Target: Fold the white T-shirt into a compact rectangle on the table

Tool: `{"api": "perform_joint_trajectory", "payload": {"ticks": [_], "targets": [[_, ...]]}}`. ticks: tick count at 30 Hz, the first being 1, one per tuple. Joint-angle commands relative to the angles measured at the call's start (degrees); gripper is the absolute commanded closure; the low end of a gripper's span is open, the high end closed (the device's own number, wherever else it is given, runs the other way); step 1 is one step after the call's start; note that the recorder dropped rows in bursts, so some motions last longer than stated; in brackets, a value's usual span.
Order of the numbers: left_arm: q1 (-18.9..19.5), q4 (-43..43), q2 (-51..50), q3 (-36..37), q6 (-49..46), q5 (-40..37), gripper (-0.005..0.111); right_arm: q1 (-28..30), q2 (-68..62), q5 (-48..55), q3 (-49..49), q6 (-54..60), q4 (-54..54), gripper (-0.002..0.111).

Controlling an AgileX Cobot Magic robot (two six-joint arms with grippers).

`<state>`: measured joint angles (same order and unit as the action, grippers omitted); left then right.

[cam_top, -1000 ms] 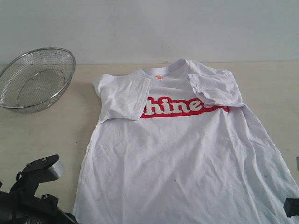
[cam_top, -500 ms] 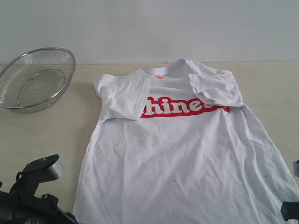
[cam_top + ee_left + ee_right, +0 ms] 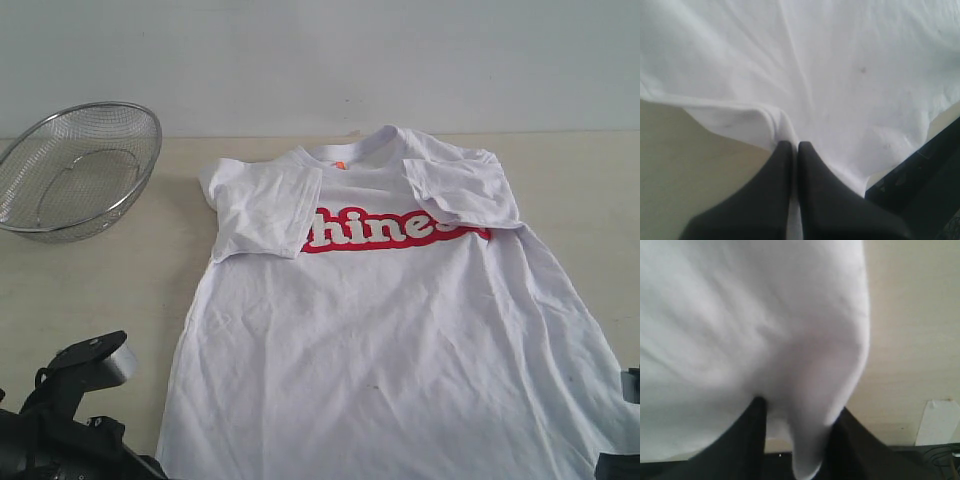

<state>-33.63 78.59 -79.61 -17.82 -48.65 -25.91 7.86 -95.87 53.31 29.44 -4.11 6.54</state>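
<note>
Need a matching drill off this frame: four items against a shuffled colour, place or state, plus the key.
Items:
1. bowl
2. neck tag
3. lettering
4. left gripper

Matches:
A. red
B. shut on the hem of the shirt
C. orange
D. on the table, left of the shirt in the exterior view

Pairs: 1-D, 2-C, 3-A, 4-B
</note>
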Motion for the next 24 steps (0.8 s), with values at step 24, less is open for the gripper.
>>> {"api": "perform_joint_trajectory", "payload": {"ticks": [24], "targets": [[-0.2,1.5,3.4,-0.2,0.1,0.5,0.102,0.3,8.9,-1.0,-0.1,3.8,3.5,0.108]]}}
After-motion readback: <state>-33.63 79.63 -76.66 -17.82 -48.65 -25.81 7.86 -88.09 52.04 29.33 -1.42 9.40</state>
